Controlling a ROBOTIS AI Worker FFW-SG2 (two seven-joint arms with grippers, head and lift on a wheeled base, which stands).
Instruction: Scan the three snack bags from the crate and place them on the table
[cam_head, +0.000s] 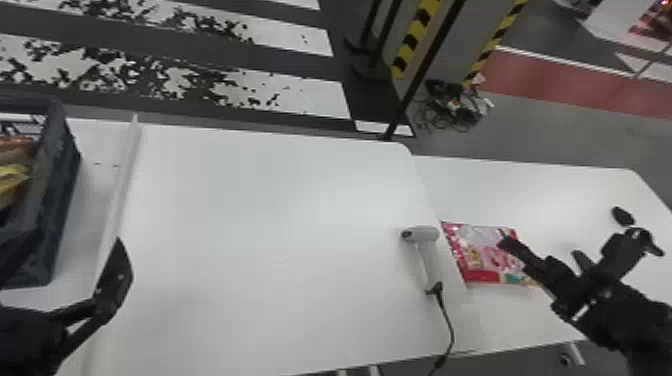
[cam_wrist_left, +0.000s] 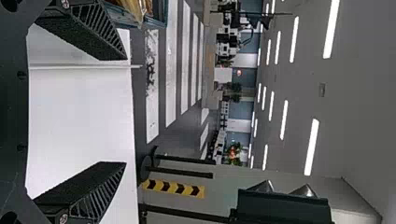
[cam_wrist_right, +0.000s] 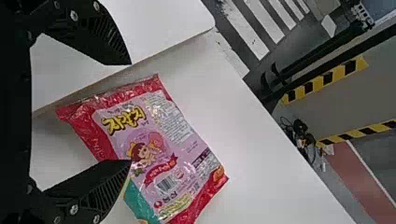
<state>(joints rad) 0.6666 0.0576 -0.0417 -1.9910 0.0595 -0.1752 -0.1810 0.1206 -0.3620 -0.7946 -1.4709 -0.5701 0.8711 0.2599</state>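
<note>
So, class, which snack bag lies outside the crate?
The pink and red bag, on the table, beside the scanner; the yellow bag is in the crate.

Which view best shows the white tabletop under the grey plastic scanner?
Head view: most of that tabletop, rounded corner included. Left wrist view: a stretch between the black fingers. Right wrist view: that corner, beside the pink plastic snack bag.

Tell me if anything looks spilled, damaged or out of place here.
On the tables, nothing looks spilled, and the snack bag shows no tear. Beyond them, two things look odd: loose cables lie in a tangled heap on the floor, and the white floor stripes are blotched with dark patches, as if worn.
</note>
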